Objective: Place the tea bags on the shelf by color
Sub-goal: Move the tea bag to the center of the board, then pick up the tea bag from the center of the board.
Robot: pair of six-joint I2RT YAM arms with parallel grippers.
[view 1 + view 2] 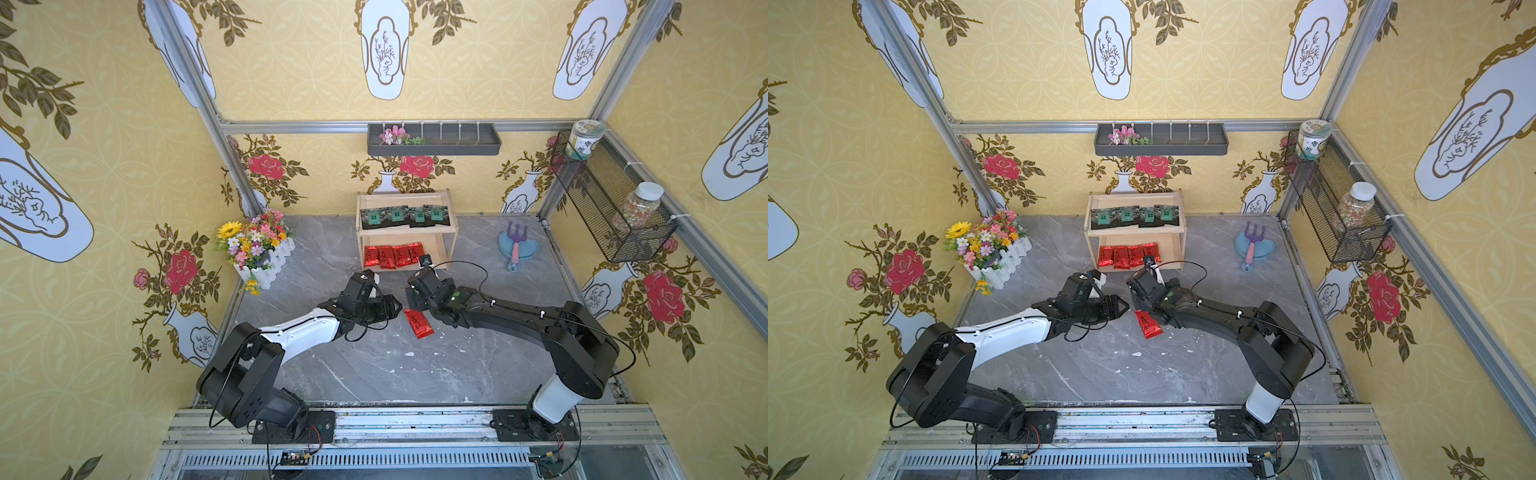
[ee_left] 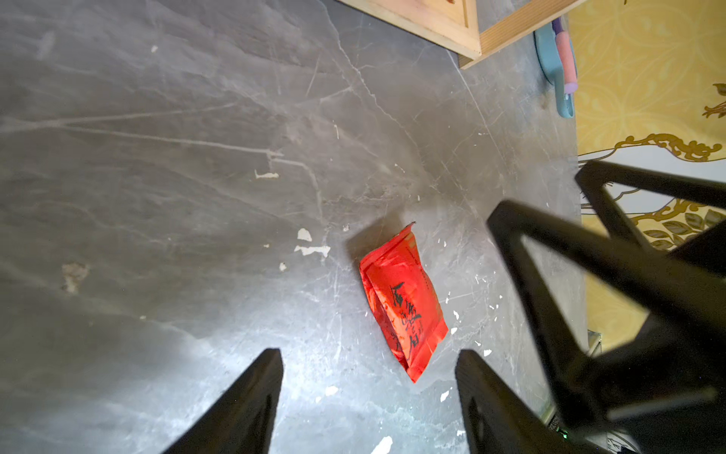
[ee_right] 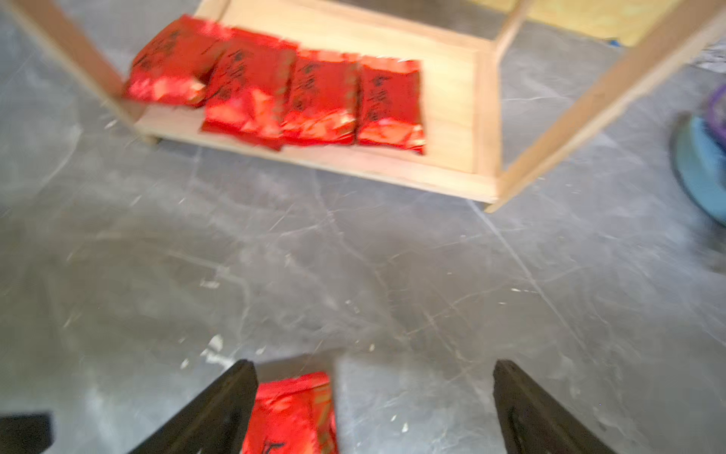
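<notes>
Layout of the desk (image 1: 374, 365). The shelf (image 1: 403, 195) stands at far centre. An upper row of tea bags (image 1: 405, 216) lies on its top tier and a lower row of tea bags (image 1: 392, 255) on its bottom tier. A loose tea bag (image 1: 419, 323) lies on the desk, nearer than the shelf. The flower box (image 1: 266, 266) stands far left. The plate (image 1: 531, 249), right of the shelf, carries a hand fork (image 1: 515, 245).
</notes>
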